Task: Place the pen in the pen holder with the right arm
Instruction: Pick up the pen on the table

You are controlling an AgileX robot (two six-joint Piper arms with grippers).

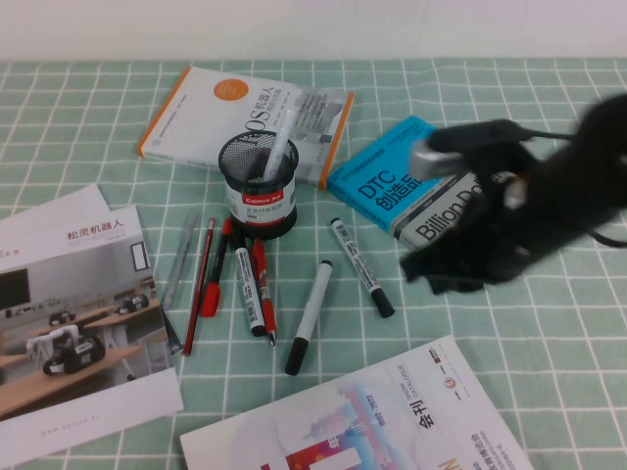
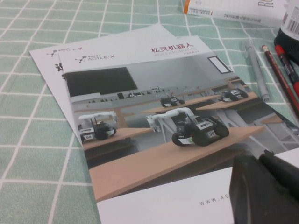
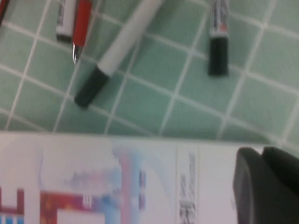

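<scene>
High view: right arm (image 1: 529, 196) blurred over the blue book (image 1: 407, 181), right gripper (image 1: 441, 269) low beside it, holding nothing. Pen (image 1: 361, 266) flat on the cloth (image 1: 549, 343) right of the holder (image 1: 258, 184), apart from it; a whitish pen stands inside the holder.

Left wrist: left gripper (image 2: 261, 186) above the brochure (image 2: 154, 121); it's shut, empty.

Right wrist: fingers (image 3: 264, 182) pressed together, empty, over a leaflet (image 3: 103, 177). Pen's black end (image 3: 218, 53) on the cloth, plain marker (image 3: 117, 49) beside it.
</scene>
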